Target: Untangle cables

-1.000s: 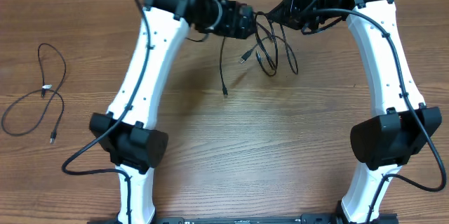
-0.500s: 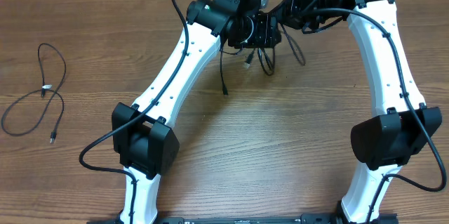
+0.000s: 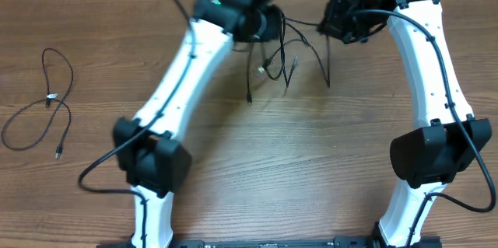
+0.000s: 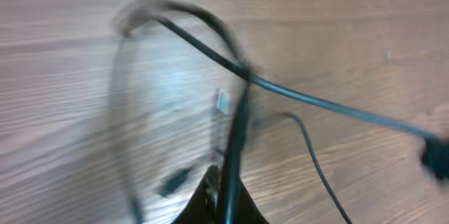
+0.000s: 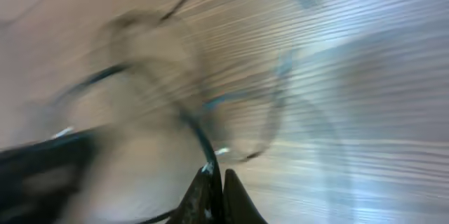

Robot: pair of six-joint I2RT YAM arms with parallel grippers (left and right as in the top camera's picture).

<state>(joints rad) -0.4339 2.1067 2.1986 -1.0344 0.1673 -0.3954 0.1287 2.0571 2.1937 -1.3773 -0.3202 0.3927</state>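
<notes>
A tangle of thin black cables (image 3: pixel 289 50) hangs between my two grippers at the back of the table, with loose ends trailing down to the wood (image 3: pixel 249 96). My left gripper (image 3: pixel 271 26) is shut on one strand of the cables (image 4: pixel 231 133); in the left wrist view its jaws (image 4: pixel 226 176) pinch that strand and blurred loops spread above. My right gripper (image 3: pixel 333 18) is shut on another strand, which rises from its closed fingertips (image 5: pixel 216 175) in the right wrist view. A taut strand (image 3: pixel 302 24) runs between the two grippers.
A separate black cable (image 3: pixel 48 102) lies in loose loops on the wooden table at the far left, apart from both arms. The arm bases stand near the front edge, left (image 3: pixel 152 162) and right (image 3: pixel 436 151).
My left gripper reached right into the tangle, shut on a strand and drew back left. The tangle has stretched out between the grippers. The right gripper stays shut and shifted slightly right.
</notes>
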